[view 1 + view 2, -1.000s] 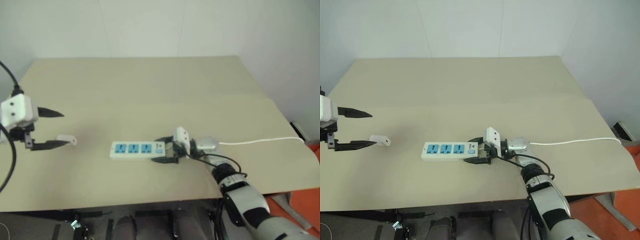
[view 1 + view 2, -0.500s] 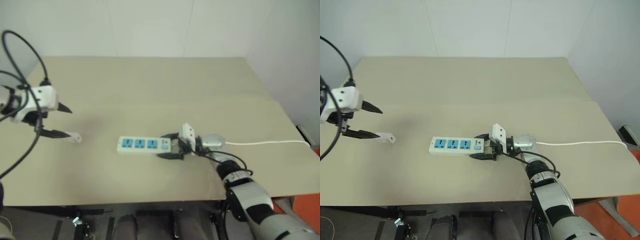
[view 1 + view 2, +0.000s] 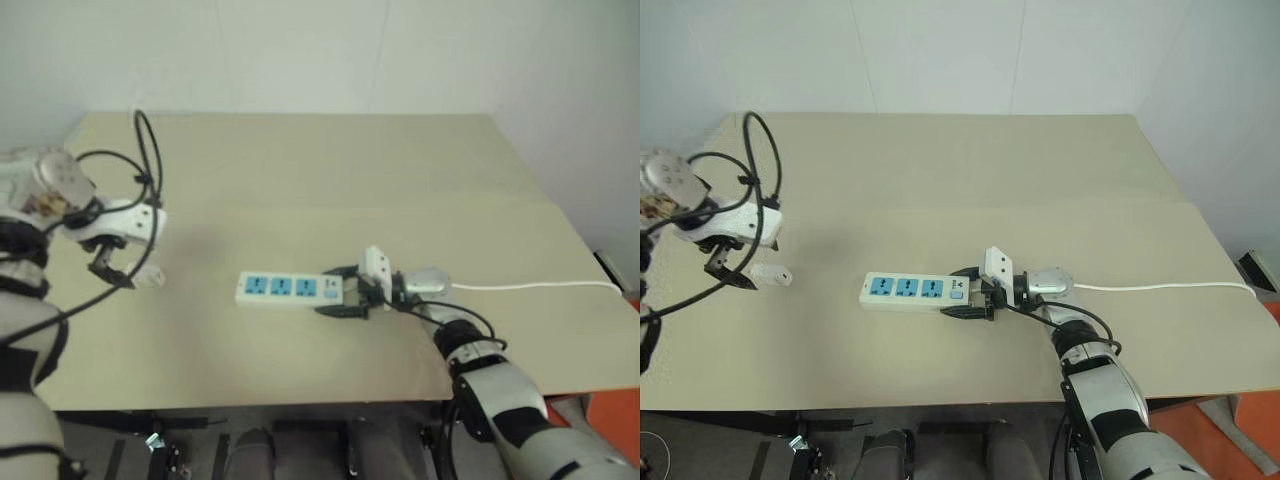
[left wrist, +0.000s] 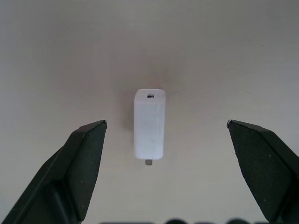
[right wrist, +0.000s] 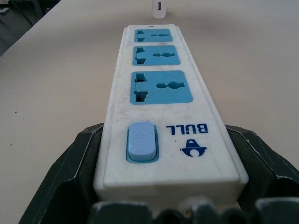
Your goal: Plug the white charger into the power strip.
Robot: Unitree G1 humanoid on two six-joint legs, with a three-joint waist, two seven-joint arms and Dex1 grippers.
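- white charger (image 4: 149,123) flat on tabletop (image 3: 940,170), long axis toward power strip (image 3: 915,291), well apart
- left gripper (image 4: 166,154) above it, fingers wide open
- right gripper (image 3: 962,292) fingers clamp strip's switch end; cord (image 3: 1160,287) trails right

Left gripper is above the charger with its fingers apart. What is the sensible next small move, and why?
Probably lower the left gripper straight down and close on the white charger. It lies flat on the table, centred between the open fingers and untouched. The right gripper already clamps the switch end of the power strip, whose sockets are free.
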